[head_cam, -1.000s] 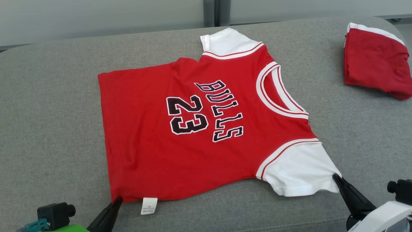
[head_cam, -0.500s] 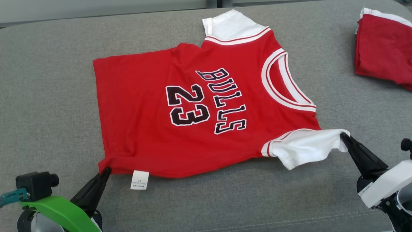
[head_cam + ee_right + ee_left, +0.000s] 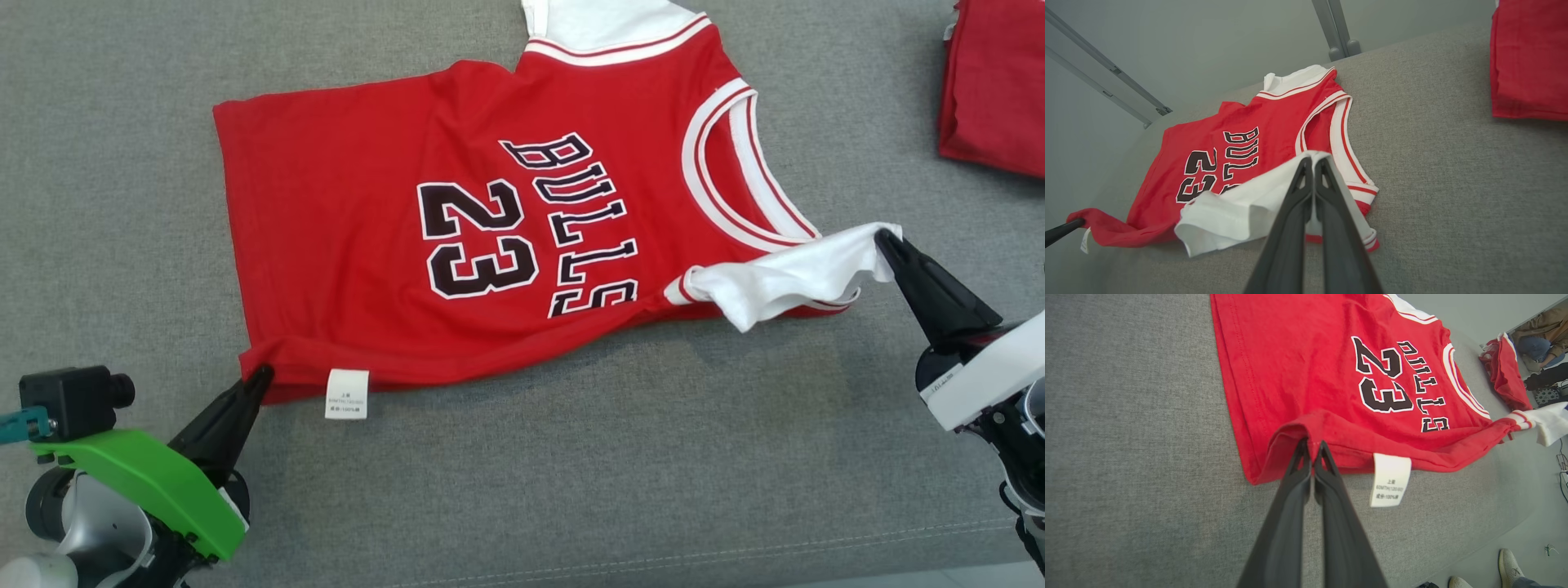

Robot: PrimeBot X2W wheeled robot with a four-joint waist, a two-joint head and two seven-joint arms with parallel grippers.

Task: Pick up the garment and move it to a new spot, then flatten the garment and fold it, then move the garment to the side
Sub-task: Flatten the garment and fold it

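Note:
The garment [image 3: 367,212] is a red jersey with white sleeves and black "BULLS 23" lettering, lying on a grey cushioned surface [image 3: 522,474]. My left gripper [image 3: 261,374] is shut on the near hem corner, which is lifted and rolled over, as the left wrist view shows [image 3: 1312,443]. A white care label [image 3: 346,394] hangs from that hem. My right gripper [image 3: 882,237] is shut on the near white sleeve [image 3: 784,278], which is raised and folded over toward the collar. In the right wrist view the sleeve [image 3: 1241,212] drapes from the closed fingertips [image 3: 1312,160].
Another red garment [image 3: 992,90] lies folded at the far right of the surface. A grey wall and metal rails [image 3: 1110,77] stand behind it. A person's shoes [image 3: 1508,563] show on the floor past the cushion's edge.
Both grippers have carried the near edge of the jersey away from me over the rest of it. The sleeve now folds over the shoulder. The head camera has tilted down.

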